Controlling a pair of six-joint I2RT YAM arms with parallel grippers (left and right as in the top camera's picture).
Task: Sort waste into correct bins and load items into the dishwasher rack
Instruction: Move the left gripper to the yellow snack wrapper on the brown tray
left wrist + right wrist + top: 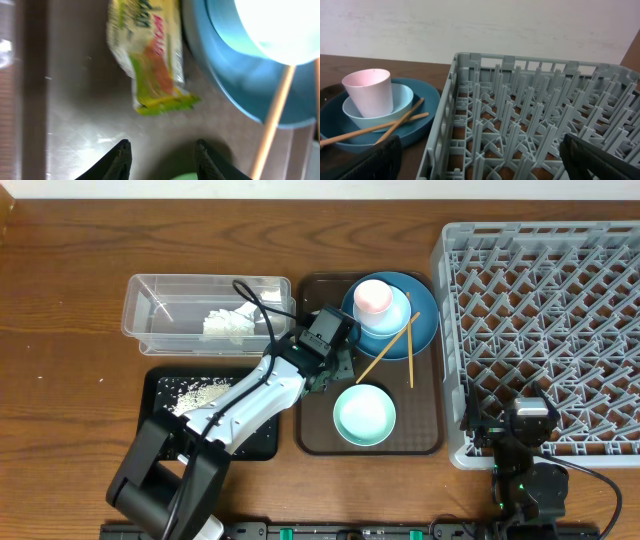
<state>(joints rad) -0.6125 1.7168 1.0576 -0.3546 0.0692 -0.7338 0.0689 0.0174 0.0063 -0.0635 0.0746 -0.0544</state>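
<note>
Left gripper (162, 152) is hovering, jaws apart and empty, below the wrapper (152, 60) mid-frame; right gripper (480, 155) is resting, jaws fully spread.

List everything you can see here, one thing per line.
table: one, brown wood, under everything
dishwasher rack: one, grey, right side, empty
clear tub: one, transparent, upper left
tissue: one, white, inside the clear tub
black tray: one, below the tub
rice grains: many, white, on the black tray
brown tray: one, centre
blue plate: one, far end of the brown tray
pale-blue bowl: one, on the plate
pink cup: one, in that bowl
chopsticks: two, wooden, across the plate
mint-green bowl: one, near end of the brown tray
snack wrapper: one, yellow-green, on the brown tray beside the plate
left gripper: open, above the wrapper
right gripper: open, at the rack's near edge
</note>
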